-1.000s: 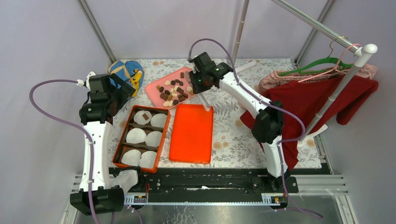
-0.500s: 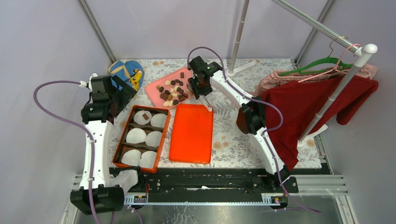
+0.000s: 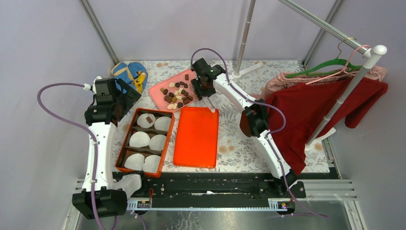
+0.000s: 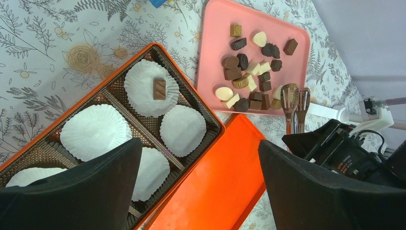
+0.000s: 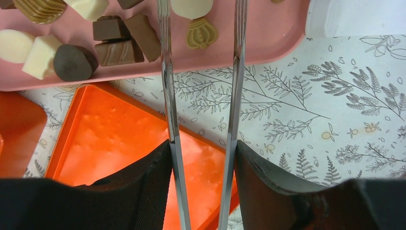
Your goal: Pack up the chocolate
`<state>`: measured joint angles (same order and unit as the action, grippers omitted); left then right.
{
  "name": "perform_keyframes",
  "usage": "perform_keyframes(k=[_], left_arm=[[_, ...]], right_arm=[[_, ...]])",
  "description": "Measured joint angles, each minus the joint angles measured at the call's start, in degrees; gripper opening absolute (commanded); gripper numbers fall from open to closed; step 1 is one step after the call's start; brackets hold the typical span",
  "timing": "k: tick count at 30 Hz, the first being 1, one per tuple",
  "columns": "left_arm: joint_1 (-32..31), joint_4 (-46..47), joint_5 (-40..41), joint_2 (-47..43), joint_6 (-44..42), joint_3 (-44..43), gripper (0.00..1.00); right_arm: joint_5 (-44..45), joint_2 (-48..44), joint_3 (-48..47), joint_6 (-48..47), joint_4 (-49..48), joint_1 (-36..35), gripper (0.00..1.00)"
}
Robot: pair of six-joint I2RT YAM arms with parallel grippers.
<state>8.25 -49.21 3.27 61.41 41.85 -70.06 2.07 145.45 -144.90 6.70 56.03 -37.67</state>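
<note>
At the far edge of the table (image 3: 230,139), left of centre: pink tray (image 4: 215,48) holding nearly all the chocolate (image 4: 232,74), pieces loose and close together.
Right gripper (image 5: 202,148) is clamped on tongs (image 5: 165,72). Blades are apart with nothing between them, tips over the tray's near right rim.
Step, as I judge it: reach for the next pick.
One piece (image 4: 159,89) already sits in the far-left liner of the box (image 4: 115,103), which is toward the near left corner. The other liners (image 4: 184,130) look empty, so the task is early.

Next move calls for:
- settle the tips around a single piece; a tan crown-shaped one (image 5: 201,34) lies between the blade lines
- squeeze, lift, carry to an empty liner

In the way:
- neighbouring pieces touch or nearly touch, so there is a risk of nudging or taking two
- left gripper (image 4: 200,158), fingers wide apart and holding nothing, hangs over the box and may crowd the drop
- lid (image 3: 196,136) lies flat just right of the box and near the tray

Elsewhere: blue bag (image 3: 129,74) at the far left corner, and red cloth (image 3: 316,103) on a rack at the right edge, both well apart from the work.
</note>
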Motion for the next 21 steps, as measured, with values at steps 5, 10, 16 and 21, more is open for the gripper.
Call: perform_keyframes(k=[5,10,16,21], left_arm=[[0.0,0.0,0.0,0.0,0.0,0.5,0.99],[0.0,0.1,0.0,0.0,0.0,0.5,0.99],[0.0,0.1,0.0,0.2,0.0,0.5,0.99],[0.0,0.1,0.0,0.3,0.0,0.5,0.99]], right_arm=[[-0.1,1.9,-0.2,0.1,-0.7,0.0,0.55],[-0.2,2.6,-0.2,0.2,-1.2,0.0,0.58],[-0.5,2.6,-0.3,0.2,-1.3,0.0,0.60],[-0.7,2.6,-0.7,0.2,-1.5,-0.2,0.50]])
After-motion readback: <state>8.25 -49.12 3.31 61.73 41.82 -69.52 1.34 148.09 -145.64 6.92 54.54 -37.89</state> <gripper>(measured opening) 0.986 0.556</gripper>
